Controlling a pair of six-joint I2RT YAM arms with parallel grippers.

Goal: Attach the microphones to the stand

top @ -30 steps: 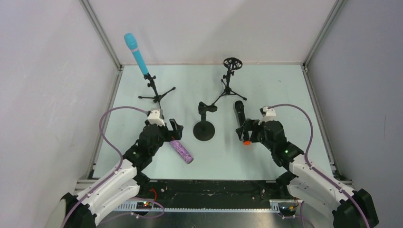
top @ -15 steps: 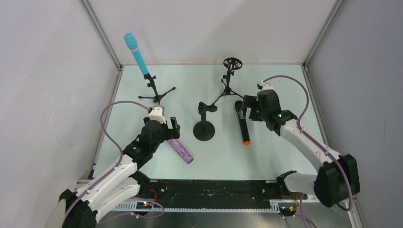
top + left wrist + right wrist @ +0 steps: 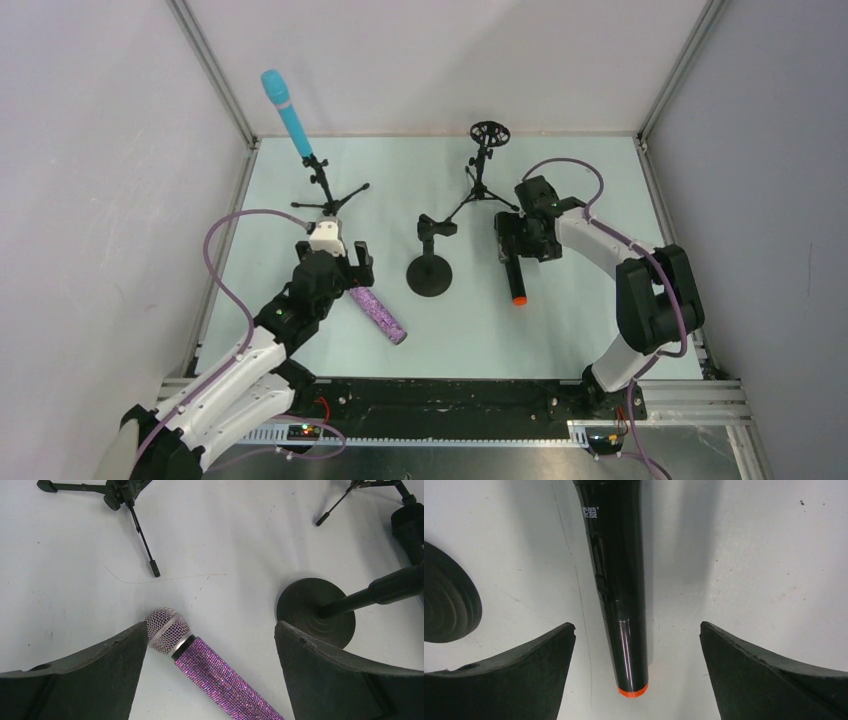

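Top: turquoise mic sat clipped, back-left of round-base stand.
Left wrist: left claw apart astride purple mic, left of stand; gripping near the head risked tipping.
Right wrist: right claw apart over black mic, right of stand; glossy barrel could slip.

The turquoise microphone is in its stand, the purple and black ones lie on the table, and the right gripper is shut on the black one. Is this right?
Not quite. The right gripper is open, with the black microphone lying untouched between its fingers; the right wrist view shows this.
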